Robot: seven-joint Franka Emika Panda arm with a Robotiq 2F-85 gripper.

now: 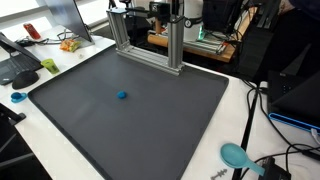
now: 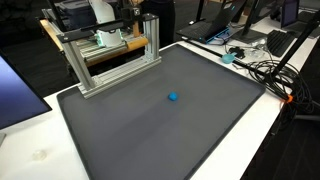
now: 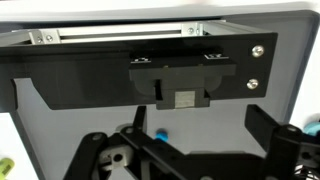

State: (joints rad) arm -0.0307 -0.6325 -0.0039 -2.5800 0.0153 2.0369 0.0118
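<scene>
Ball (image 1: 121, 96) lies alone mid-mat (image 1: 170, 125) on the tabletop (image 1: 238, 105), likely reachable from every side; end effector (image 3: 195, 135) hangs apart, empty, well off.

From my wrist view the gripper (image 3: 185, 142) is all black, chunky angular linkage fingers (image 3: 95, 150), one pale patch low on left

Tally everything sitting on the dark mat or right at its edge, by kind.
Small blue object: 1
Aluminium frame: 1
Total: 2
</scene>
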